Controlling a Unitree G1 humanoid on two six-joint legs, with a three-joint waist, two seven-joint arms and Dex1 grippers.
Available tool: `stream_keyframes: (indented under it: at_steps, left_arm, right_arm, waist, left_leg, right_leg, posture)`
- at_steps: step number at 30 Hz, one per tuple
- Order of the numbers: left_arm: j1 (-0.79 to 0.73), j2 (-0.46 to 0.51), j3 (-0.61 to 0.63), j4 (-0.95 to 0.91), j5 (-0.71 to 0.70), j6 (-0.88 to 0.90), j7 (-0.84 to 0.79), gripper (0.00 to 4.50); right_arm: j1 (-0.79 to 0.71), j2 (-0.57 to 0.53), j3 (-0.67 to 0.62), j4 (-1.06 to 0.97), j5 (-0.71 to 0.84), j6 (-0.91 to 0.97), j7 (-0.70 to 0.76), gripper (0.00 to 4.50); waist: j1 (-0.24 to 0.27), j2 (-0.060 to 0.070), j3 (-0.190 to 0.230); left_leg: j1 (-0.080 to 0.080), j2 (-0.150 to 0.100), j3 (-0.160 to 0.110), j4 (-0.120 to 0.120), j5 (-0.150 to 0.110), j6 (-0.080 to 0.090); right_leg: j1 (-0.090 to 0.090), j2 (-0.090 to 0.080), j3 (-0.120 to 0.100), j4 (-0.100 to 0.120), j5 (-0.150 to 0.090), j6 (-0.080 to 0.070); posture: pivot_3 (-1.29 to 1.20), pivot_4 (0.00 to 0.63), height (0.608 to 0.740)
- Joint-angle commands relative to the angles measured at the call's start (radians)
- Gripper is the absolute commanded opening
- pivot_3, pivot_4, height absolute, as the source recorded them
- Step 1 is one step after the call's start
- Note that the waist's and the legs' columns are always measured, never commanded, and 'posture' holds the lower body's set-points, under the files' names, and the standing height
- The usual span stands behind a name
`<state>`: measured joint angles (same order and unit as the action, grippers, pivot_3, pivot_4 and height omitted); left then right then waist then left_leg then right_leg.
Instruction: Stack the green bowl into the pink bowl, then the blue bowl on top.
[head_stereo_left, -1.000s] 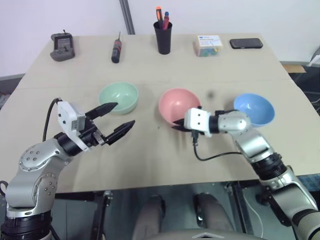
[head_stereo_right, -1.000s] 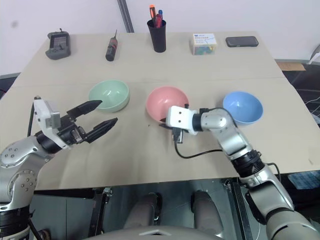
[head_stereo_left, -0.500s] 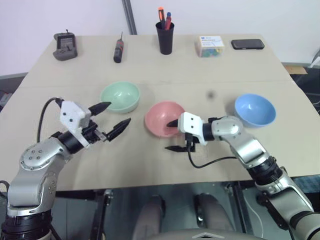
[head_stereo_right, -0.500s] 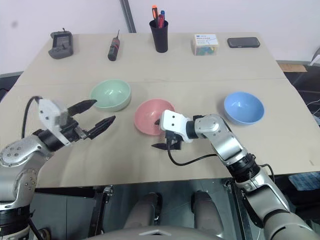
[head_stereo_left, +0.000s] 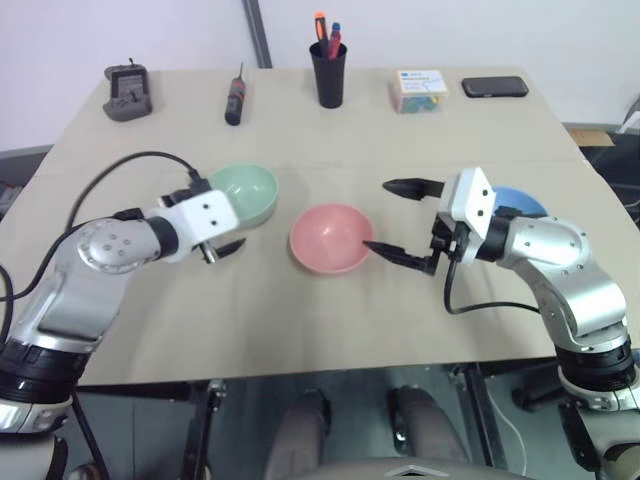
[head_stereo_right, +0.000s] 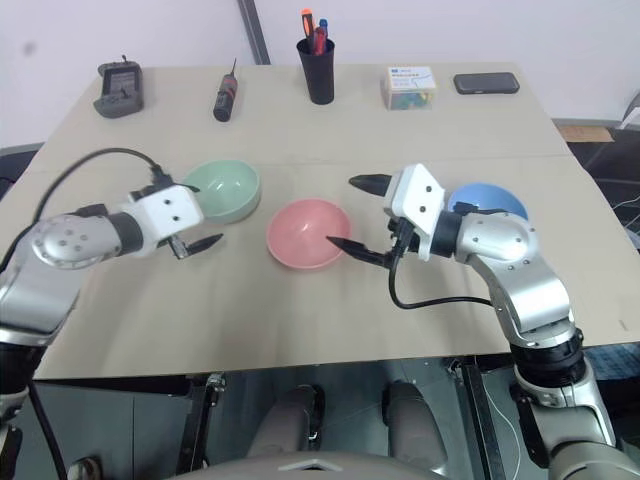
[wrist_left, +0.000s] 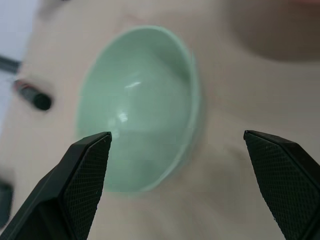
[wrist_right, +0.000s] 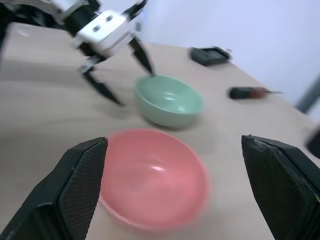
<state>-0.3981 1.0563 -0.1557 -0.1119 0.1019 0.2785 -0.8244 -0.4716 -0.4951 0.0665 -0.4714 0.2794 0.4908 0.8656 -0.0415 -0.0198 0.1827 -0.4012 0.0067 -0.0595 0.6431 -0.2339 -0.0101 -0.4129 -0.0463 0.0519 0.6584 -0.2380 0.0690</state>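
Black left gripper (wrist_left: 175, 165) wide open, empty | right gripper (head_stereo_left: 400, 220) wide open, empty

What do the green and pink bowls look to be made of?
The green bowl looks like smooth, slightly glossy plastic: soft highlights show inside and the rim is thin. The pink bowl seems the same, plain and even in colour.

Along the far edge of a beige table (head_stereo_left: 300, 320), a grey device (head_stereo_left: 127, 93), a black-and-red tool (head_stereo_left: 236, 100), a black pen cup (head_stereo_left: 329, 75), a small box (head_stereo_left: 418, 90) and a dark phone (head_stereo_left: 494, 87) are lined up.
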Motion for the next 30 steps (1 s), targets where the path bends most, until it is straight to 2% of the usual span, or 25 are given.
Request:
stream_keyframes:
  at_steps: [1,3,4,6,8,12,16,21,26,30]
  left_arm:
    - [-0.093,-0.004,-0.062,0.106,0.093,-0.113,-0.040,4.00]
    - [-0.134,-0.017,-0.089,0.156,0.124,-0.160,-0.051,3.54]
    - [-0.150,-0.027,-0.095,0.172,0.130,-0.173,-0.058,3.02]
    - [-0.174,-0.041,-0.102,0.201,0.144,-0.199,-0.070,2.37]
    - [-0.186,-0.051,-0.103,0.222,0.156,-0.218,-0.080,1.49]
    - [-0.198,-0.075,-0.083,0.232,0.136,-0.222,-0.110,0.04]
    - [-0.182,-0.073,-0.044,0.170,0.054,-0.206,-0.185,0.04]
    - [-0.211,-0.092,0.024,-0.023,-0.132,-0.129,-0.302,0.04]
    - [-0.244,-0.111,0.029,-0.211,-0.289,-0.025,-0.390,0.04]
    - [-0.242,-0.138,-0.004,-0.254,-0.308,-0.006,-0.403,0.04]
  right_arm:
    - [0.009,-0.018,-0.049,-0.050,0.013,-0.039,-0.036,4.50]
    - [0.020,-0.032,-0.062,-0.059,0.016,-0.042,-0.048,4.50]
    - [0.025,-0.037,-0.067,-0.063,0.019,-0.043,-0.053,4.50]
    - [0.035,-0.046,-0.074,-0.072,0.023,-0.040,-0.064,4.50]
    - [0.041,-0.053,-0.078,-0.078,0.028,-0.039,-0.071,4.50]
    - [0.058,-0.073,-0.090,-0.079,0.037,-0.043,-0.081,4.50]
    - [0.080,-0.097,-0.111,-0.073,0.037,-0.057,-0.083,4.50]
    - [0.148,-0.141,-0.167,-0.081,0.041,-0.070,-0.089,4.50]
    - [0.215,-0.179,-0.231,-0.100,0.060,-0.057,-0.102,4.50]
    - [0.239,-0.197,-0.249,-0.115,0.063,-0.051,-0.114,4.50]
  waist:
    - [0.001,0.000,0.000]
    - [0.002,0.000,0.000]
    - [0.002,0.000,0.000]
    - [0.003,0.000,0.000]
    - [0.003,0.000,0.000]
    - [0.002,0.000,0.000]
    - [0.003,-0.001,0.000]
    - [0.006,-0.001,0.000]
    - [0.006,-0.001,0.000]
    - [0.002,-0.001,0.000]
  left_leg:
    - [0.000,0.000,0.000,0.000,0.000,0.000]
    - [0.000,0.000,0.000,0.000,0.000,0.000]
    - [-0.001,-0.001,0.000,0.000,0.000,0.000]
    - [-0.001,-0.001,0.000,0.001,0.000,0.000]
    - [-0.002,-0.001,0.000,0.002,0.000,0.000]
    - [-0.002,-0.001,-0.001,0.002,0.000,0.000]
    - [-0.002,-0.001,-0.001,0.003,0.000,0.000]
    - [-0.005,-0.001,-0.003,0.006,0.000,0.000]
    - [-0.006,-0.001,-0.004,0.007,0.000,0.000]
    - [-0.005,-0.001,-0.003,0.008,0.000,0.000]
  right_leg:
    - [0.000,0.000,0.000,0.000,0.000,0.000]
    - [0.000,0.000,0.000,0.000,0.000,0.000]
    - [0.000,0.000,0.000,-0.001,0.000,0.000]
    - [0.000,-0.001,0.000,-0.001,0.000,0.000]
    - [0.000,-0.001,0.000,-0.001,0.000,0.000]
    - [0.000,-0.001,-0.001,0.000,0.000,0.000]
    - [0.000,-0.001,-0.001,0.000,0.000,0.000]
    - [0.000,-0.001,-0.003,0.000,0.000,0.000]
    - [0.000,-0.001,-0.003,0.000,0.000,0.000]
    - [0.000,-0.001,-0.003,0.001,0.000,0.000]
  posture:
    - [0.00,0.150,0.740]
    - [0.00,0.150,0.740]
    - [0.00,0.150,0.740]
    - [0.00,0.150,0.740]
    - [0.00,0.150,0.740]
    - [0.00,0.150,0.740]
    - [0.00,0.150,0.740]
    - [0.00,0.150,0.740]
    - [0.00,0.150,0.740]
    - [0.00,0.150,0.740]
